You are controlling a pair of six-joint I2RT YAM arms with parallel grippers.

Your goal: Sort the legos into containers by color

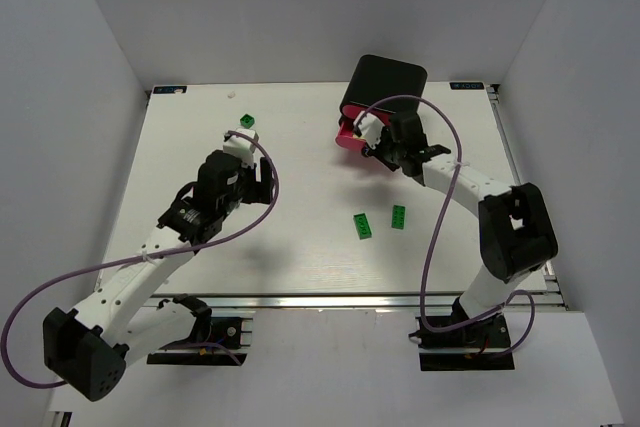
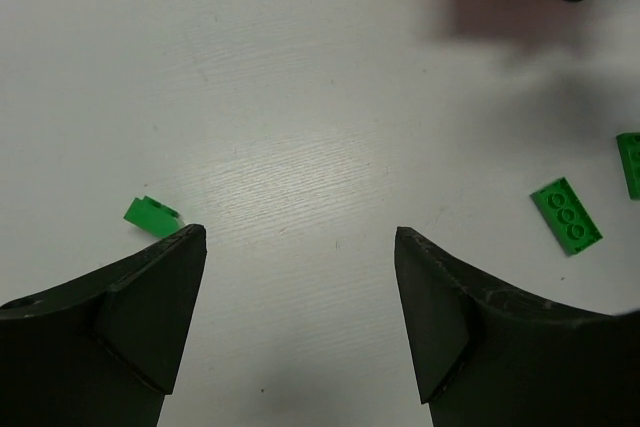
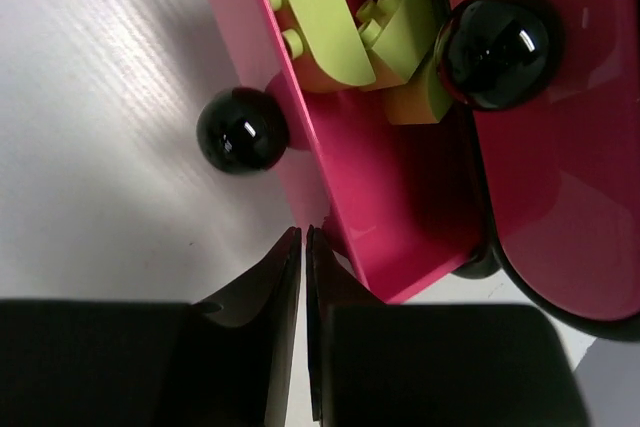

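The black cabinet [image 1: 388, 82] stands at the back right with its pink drawers [image 1: 350, 135] facing front-left. In the right wrist view the lowest drawer [image 3: 370, 197] is pulled out, with lime-yellow blocks [image 3: 320, 32] inside. My right gripper [image 3: 303, 235] is shut and empty, its tips at the front wall of that drawer, below its black knob [image 3: 242, 130]. My left gripper [image 2: 300, 232] is open and empty above bare table. A small green brick [image 2: 152, 215] lies by its left finger. Two green flat bricks [image 1: 363, 225] [image 1: 399, 217] lie mid-table. A green cube [image 1: 246, 123] sits far left. No red bits show.
The knob of the drawer above [image 3: 497, 47] hangs over the open one. Purple cables [image 1: 440, 227] loop from both arms. White walls enclose the table [image 1: 300, 267] on three sides. The flat bricks also show at the right of the left wrist view [image 2: 566, 215].
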